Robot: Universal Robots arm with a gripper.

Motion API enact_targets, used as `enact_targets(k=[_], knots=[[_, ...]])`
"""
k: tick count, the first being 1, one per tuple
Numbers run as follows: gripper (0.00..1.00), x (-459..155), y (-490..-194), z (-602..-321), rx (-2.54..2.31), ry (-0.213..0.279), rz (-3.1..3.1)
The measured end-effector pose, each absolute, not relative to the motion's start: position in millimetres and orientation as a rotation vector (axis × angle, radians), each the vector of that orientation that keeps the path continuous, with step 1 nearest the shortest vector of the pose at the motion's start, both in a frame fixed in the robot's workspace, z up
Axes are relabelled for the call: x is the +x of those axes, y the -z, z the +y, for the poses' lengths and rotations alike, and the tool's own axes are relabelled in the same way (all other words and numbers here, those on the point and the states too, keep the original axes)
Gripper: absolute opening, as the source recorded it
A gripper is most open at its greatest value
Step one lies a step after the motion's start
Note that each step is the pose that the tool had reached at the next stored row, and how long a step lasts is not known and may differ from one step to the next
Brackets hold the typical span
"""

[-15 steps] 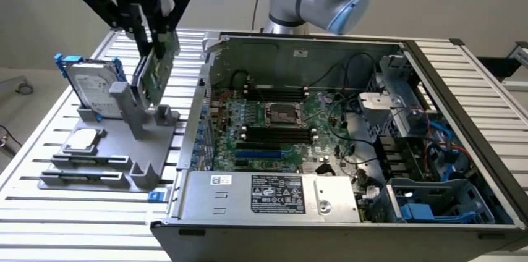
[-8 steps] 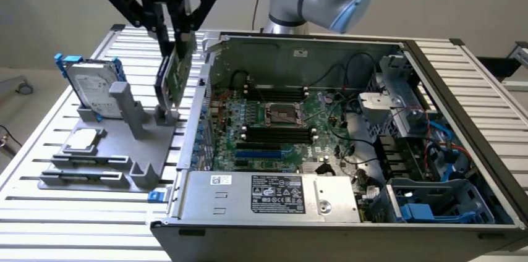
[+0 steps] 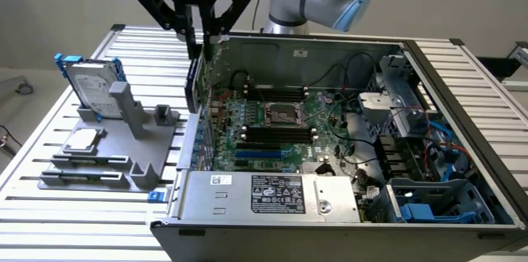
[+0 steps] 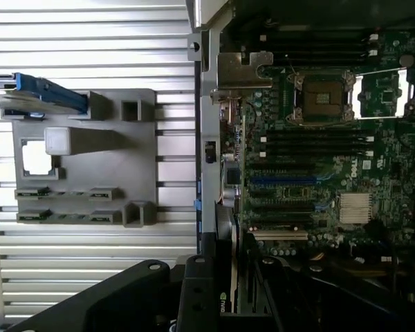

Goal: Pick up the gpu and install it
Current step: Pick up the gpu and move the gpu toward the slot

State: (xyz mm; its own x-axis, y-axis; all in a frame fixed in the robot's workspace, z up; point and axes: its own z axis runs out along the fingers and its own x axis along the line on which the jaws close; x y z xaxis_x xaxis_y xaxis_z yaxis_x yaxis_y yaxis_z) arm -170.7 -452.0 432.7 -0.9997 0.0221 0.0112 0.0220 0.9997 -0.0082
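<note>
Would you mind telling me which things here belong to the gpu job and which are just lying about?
Job: gpu, held upright in the gripper; open computer case; motherboard.
Lying about: hard drive in blue frame; grey holder.

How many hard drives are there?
1. The silver hard drive in its blue frame stands upright in the gray holder, at the exterior view's left of the computer case. More may hide inside.

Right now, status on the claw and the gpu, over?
Claw shut on gpu. Card upright above motherboard edge, not seated. Case wall close beside it.
</note>
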Motion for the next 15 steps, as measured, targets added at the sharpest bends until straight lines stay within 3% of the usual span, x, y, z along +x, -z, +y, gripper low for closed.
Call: enact_targets(k=[15], knots=[[0.26,-102,-413,-451,-0.035,-0.017,-3.130]])
